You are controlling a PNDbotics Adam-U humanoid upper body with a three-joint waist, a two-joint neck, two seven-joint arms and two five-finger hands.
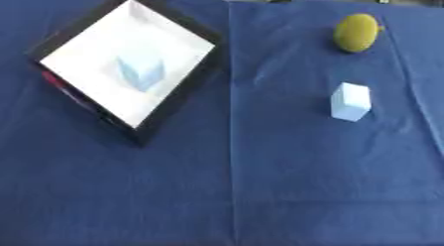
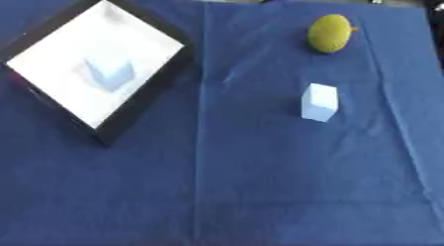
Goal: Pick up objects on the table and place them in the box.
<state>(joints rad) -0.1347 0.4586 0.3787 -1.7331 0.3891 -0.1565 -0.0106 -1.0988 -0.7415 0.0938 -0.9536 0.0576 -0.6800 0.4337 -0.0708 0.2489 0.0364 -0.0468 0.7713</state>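
Nowhere in either eye view: left hand, right hand, or any part of an arm, so impossible to tell whether fingers are relaxed, clenched or holding something. Outward from where the hands would enter, only bare blue cloth [image 1: 260,190] across the near half. Farther out, right of the cloth's centre crease: a pale blue block [image 1: 350,101], a cube with roughly equal sides, sitting on a face and turned slightly. Beyond it, near the far right: a yellow-green rounded fruit [image 1: 357,32], well apart from the block. Far left: the box [image 1: 193,29], dark-rimmed with a white floor, turned diamond-wise, already holding one pale blue block [image 1: 140,72] near its middle. Both loose things on the right-arm side; probably a job for the right hand, block first as the nearer, then a carry leftward across the crease to the box.
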